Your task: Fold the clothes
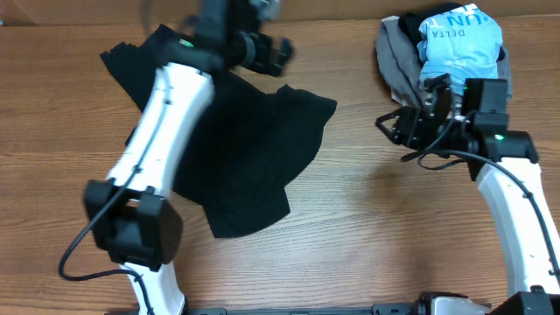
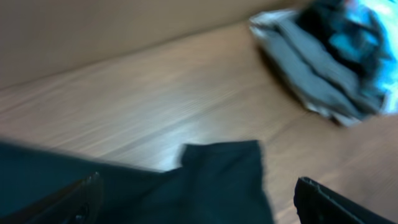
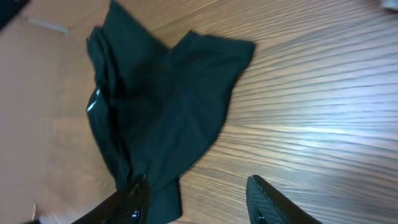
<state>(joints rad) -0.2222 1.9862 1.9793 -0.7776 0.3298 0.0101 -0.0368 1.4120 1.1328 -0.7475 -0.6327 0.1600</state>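
The black garment point(image 1: 249, 149) lies crumpled and partly spread on the wooden table, left of centre. It also shows in the left wrist view point(image 2: 211, 186) and the right wrist view point(image 3: 161, 106). My left gripper point(image 1: 273, 52) is open and empty above the garment's far edge; its view is blurred. My right gripper point(image 1: 398, 129) is open and empty, held over bare table to the right of the garment, beside the pile of other clothes.
A pile of other clothes sits at the far right: a light blue "DELTA" shirt point(image 1: 459, 39) on top of a grey garment point(image 1: 398, 66), also in the left wrist view point(image 2: 323, 68). The table's far edge runs behind them.
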